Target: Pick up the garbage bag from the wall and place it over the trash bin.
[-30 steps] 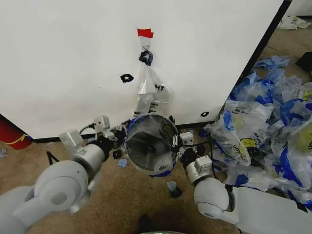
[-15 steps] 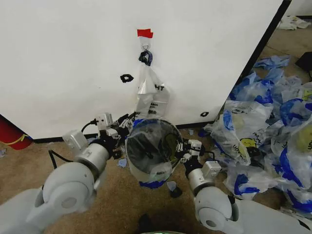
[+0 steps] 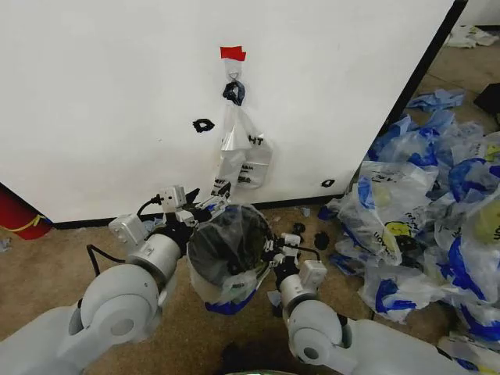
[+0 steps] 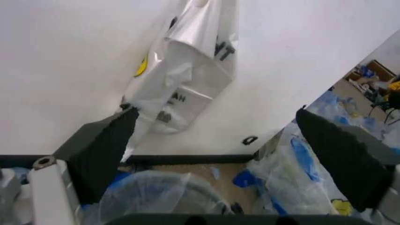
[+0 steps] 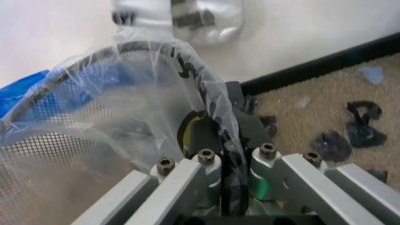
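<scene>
The garbage bag [image 3: 234,238] is stretched over the mouth of the black mesh trash bin [image 3: 201,266], which sits tilted on the carpet below the wall [image 3: 101,101]. Blue handle parts hang at the bin's lower rim. My right gripper [image 3: 271,248] is shut on the rim, pinching plastic and rim together [image 5: 226,145]. My left gripper [image 3: 207,201] hovers at the far rim, open, its fingers [image 4: 103,150] wide apart above the covered bin [image 4: 156,197]. Another translucent bag [image 3: 244,144] hangs from the hook [image 3: 233,74] under the red tape [image 3: 232,53].
A large heap of blue-and-white bags [image 3: 426,211] fills the floor on the right, past the wall's black edge [image 3: 422,74]. Small black scraps [image 3: 320,239] lie on the carpet near the bin. A red object [image 3: 19,217] stands at the far left.
The bin with the bag over it has come away from the wall, toward me. My right gripper moved down with it, and the plastic now covers more of the mouth.
</scene>
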Available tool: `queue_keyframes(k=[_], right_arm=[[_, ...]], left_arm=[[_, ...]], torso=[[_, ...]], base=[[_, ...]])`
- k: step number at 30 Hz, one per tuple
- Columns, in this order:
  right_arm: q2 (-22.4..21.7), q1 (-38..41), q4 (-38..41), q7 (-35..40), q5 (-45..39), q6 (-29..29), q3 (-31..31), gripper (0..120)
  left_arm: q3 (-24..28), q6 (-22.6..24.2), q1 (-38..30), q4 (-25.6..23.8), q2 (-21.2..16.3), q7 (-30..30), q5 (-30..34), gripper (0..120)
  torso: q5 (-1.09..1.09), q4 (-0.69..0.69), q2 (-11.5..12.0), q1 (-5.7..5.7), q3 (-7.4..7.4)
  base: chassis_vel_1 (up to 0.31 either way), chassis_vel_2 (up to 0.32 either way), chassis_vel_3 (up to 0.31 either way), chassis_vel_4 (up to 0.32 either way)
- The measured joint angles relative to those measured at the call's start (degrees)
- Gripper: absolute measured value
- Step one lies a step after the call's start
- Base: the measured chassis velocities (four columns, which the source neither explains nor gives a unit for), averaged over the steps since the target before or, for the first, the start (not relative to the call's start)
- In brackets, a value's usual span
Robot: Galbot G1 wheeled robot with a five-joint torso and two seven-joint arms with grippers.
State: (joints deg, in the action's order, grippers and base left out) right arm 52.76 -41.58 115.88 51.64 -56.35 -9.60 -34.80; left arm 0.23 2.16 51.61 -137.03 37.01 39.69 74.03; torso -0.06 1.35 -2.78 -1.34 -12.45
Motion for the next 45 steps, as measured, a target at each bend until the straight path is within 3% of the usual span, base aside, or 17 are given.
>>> queue_keyframes(k=[18, 35, 45], right_arm=[[0.8, -0.3, -5.2, -3.8, 0.5, -1.3, 0.0, 0], [0.1, -1.0, -4.9, -4.0, 0.9, -0.8, -0.5, 0], [-0.4, -1.9, -4.7, -3.9, 1.5, -0.7, 0.0, 36]], left_arm=[[-0.1, -0.4, 0.6, 0.3, -0.6, -0.6, -0.7, 100], [-0.2, -0.5, 1.4, 0.7, -0.7, -0.8, -1.2, 100], [-0.4, -0.6, 2.3, 1.0, -0.8, -1.1, -2.0, 100]], torso=[[0.0, 0.0, 0.0, 0.0, 0.0], [0.0, 0.0, 0.0, 0.0, 0.01], [0.0, 0.0, 0.0, 0.0, 0.01]], base=[[0.0, 0.0, 0.0, 0.0], [0.0, 0.0, 0.0, 0.0], [0.0, 0.0, 0.0, 0.0]])
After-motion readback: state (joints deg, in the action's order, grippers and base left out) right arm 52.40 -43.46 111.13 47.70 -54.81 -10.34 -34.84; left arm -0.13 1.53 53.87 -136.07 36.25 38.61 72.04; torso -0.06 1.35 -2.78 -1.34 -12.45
